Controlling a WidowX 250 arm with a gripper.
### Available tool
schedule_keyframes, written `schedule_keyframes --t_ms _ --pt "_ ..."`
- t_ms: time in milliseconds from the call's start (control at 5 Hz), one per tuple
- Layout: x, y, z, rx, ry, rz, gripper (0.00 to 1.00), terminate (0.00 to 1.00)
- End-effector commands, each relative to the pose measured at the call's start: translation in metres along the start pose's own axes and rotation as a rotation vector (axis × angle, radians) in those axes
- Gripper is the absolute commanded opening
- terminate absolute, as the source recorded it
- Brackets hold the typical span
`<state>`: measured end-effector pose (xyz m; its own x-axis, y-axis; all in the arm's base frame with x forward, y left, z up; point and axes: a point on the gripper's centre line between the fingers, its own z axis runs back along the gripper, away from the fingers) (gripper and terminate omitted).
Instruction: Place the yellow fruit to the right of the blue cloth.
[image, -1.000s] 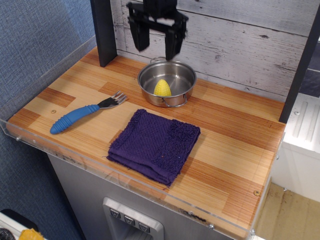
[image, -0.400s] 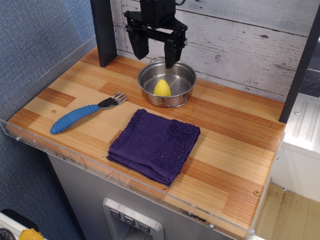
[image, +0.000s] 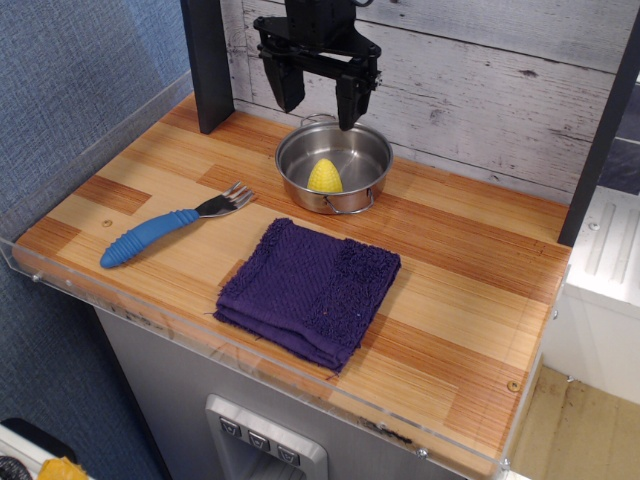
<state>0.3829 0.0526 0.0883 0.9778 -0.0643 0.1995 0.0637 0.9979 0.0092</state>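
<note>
The tool (image: 319, 108) hangs above the back of the counter (image: 460, 300), its two black fingers (image: 349, 100) spread wide and pointing down with nothing between them. It sits over the rear rim of the pot (image: 334, 165), close to the whitewashed plank wall (image: 480, 90), and touches neither pot nor fruit.

The fruit (image: 324, 176) stands upright inside the pot, tip up, on the left half of the pot's floor. It is bright yellow with a bumpy surface. The pot is a shallow steel one with a thin wire handle at its front edge and another at the back.

The cloth (image: 308, 291) lies flat on the counter in front of the pot, apart from it, folded into a rough square and turned so one edge faces the pot. Its layered edges show along the front-left side. The wood to the right of the cloth is bare.

The fork (image: 175, 225) lies to the left of the cloth and pot, its blue handle pointing toward the front-left corner of the counter and its metal tines toward the pot. A dark post (image: 208, 60) stands at the back-left of the counter, and a clear plastic lip (image: 250, 355) runs along the front edge.
</note>
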Motion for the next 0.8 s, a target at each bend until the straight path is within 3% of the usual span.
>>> schedule_keyframes --t_ms 0,600 --pt "0.005 -0.006 -0.014 -0.001 0.022 -0.024 1.00 0.00" --pt "-0.005 -0.011 -0.036 -0.010 0.083 -0.045 1.00 0.00"
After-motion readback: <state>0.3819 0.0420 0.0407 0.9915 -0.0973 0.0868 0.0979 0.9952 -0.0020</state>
